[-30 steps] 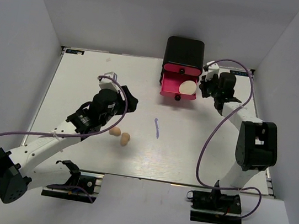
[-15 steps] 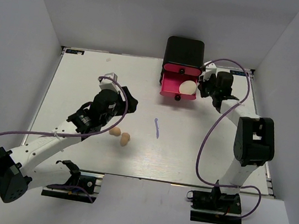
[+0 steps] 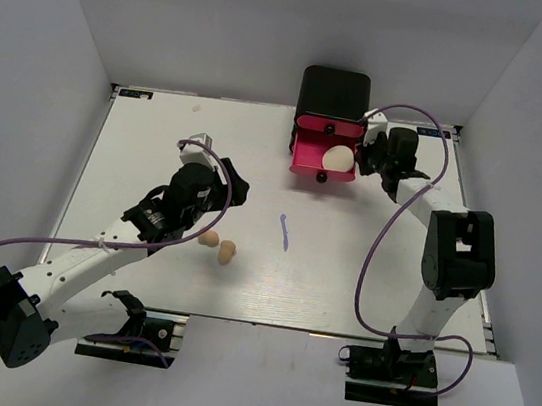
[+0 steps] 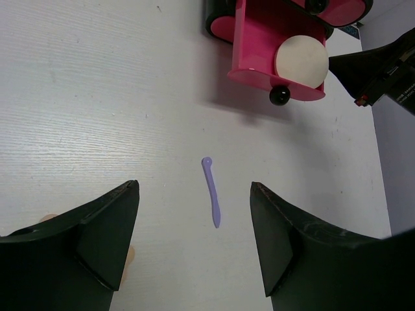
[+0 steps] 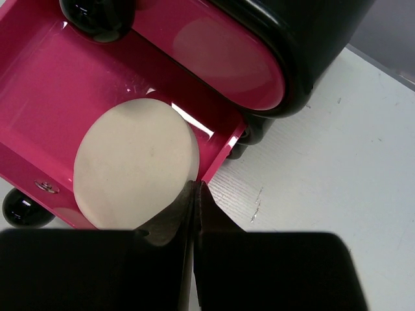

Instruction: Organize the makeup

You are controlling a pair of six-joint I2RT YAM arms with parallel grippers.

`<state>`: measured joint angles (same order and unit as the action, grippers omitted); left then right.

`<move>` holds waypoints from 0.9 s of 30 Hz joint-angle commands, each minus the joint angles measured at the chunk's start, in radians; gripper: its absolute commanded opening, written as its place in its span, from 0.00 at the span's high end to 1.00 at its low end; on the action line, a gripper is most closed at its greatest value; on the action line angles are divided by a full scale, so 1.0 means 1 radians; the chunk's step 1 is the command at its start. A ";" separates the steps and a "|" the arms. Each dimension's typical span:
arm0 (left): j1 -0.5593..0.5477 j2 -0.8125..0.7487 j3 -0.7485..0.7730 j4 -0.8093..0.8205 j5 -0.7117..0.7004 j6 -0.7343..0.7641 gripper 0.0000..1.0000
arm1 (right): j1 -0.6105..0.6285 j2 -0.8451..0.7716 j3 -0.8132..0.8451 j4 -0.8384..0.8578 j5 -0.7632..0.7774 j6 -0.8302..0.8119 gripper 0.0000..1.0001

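Observation:
The round cream puff (image 3: 338, 158) lies in the open pink drawer (image 3: 303, 153) of the black box (image 3: 335, 93). It also shows in the left wrist view (image 4: 300, 60) and the right wrist view (image 5: 133, 162). My right gripper (image 3: 363, 158) is shut, its tips (image 5: 194, 189) at the drawer's right wall beside the puff's edge. My left gripper (image 3: 233, 186) is open and empty above the table. The thin purple stick (image 3: 284, 231) lies ahead of the left gripper (image 4: 193, 194), as the left wrist view shows (image 4: 211, 192). Two peach sponges (image 3: 208, 239) (image 3: 227, 251) lie side by side. The palettes are out of view.
The box's upper pink drawer (image 5: 227, 58) is closed. The table (image 3: 159, 137) has walls close round its left, right and far sides. The right arm's purple cable (image 3: 388, 230) loops over the table's right part.
My right gripper has moved left, up to the drawer's right wall. The puff has shifted slightly further into the drawer. The left arm has hardly moved.

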<state>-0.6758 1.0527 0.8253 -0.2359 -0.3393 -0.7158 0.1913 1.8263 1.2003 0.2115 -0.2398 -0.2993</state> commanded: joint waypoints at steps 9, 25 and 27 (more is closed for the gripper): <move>0.002 -0.023 -0.005 -0.013 -0.021 -0.005 0.21 | 0.020 0.013 0.054 -0.012 0.005 -0.008 1.00; 0.002 -0.017 0.000 -0.017 -0.018 -0.007 0.20 | 0.020 0.030 0.102 -0.021 -0.006 0.003 0.89; 0.002 -0.019 -0.002 -0.019 -0.017 -0.007 0.20 | 0.014 0.025 0.102 -0.018 -0.004 0.006 0.83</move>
<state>-0.6758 1.0519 0.8253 -0.2375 -0.3508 -0.7197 0.2058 1.8553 1.2613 0.1745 -0.2413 -0.2943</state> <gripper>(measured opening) 0.793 0.142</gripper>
